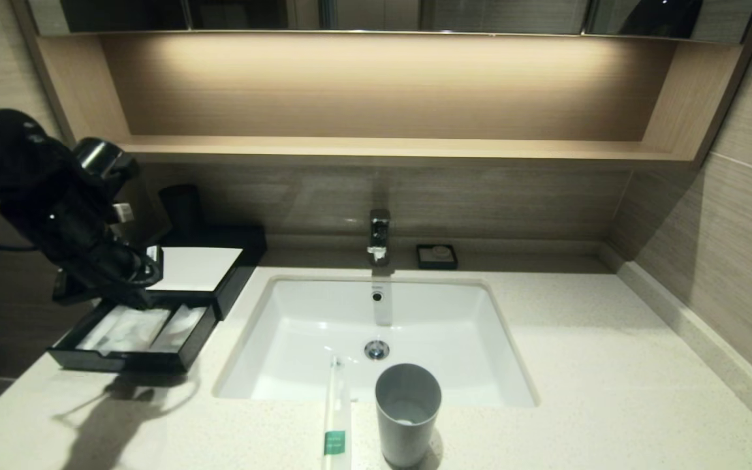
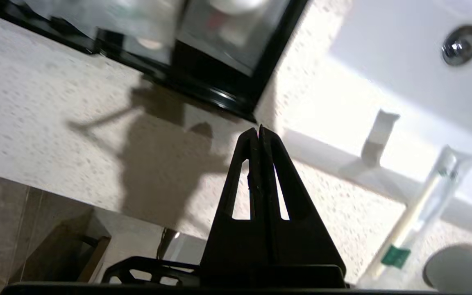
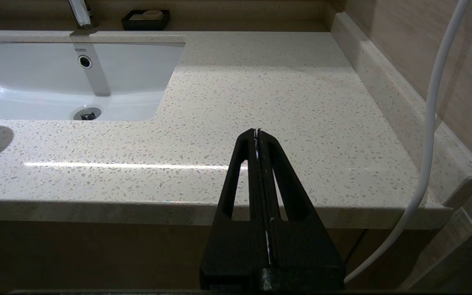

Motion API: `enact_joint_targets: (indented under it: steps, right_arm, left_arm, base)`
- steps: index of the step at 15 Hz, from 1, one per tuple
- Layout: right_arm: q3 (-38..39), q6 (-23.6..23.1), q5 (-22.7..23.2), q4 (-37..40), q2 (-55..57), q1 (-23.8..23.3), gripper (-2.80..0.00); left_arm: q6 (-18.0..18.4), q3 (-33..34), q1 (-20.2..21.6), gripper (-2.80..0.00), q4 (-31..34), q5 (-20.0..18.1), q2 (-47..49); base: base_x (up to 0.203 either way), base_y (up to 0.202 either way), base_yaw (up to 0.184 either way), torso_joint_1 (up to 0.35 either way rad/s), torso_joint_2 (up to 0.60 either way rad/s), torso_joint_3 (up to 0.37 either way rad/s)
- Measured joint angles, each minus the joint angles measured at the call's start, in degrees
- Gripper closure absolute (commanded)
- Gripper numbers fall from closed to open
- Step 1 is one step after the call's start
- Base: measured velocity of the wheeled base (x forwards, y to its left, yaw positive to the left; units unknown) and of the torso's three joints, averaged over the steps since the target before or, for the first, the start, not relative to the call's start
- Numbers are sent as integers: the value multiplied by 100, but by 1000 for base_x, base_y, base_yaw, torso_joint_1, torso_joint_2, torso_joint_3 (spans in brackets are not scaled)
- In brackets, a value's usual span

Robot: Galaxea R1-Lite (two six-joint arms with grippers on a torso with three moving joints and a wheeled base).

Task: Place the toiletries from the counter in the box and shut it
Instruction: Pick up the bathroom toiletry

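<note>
Box (image 1: 154, 307) drawer open, left gripper (image 2: 259, 133) fingers pressed together, empty.

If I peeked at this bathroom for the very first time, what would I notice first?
Probably the big black left arm, its claw shut above the counter by the open black box at the counter's left end. Next, the white sink in the middle, with a grey cup and a green-banded stick at its front edge.
</note>
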Motion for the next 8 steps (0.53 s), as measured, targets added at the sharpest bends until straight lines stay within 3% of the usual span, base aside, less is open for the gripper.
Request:
enact_joint_targets:
  steps: [5, 8]
  right_arm:
    - [0, 0, 0, -2, 0, 0, 0]
    - [0, 0, 2, 0, 0, 0, 0]
  left_arm:
    - [-1053, 677, -1387, 0, -1, -69, -532]
    - [-1517, 796, -1840, 0, -41, -96, -416]
  base:
    - [0, 0, 0, 0, 0, 0]
    - [0, 0, 0, 0, 0, 0]
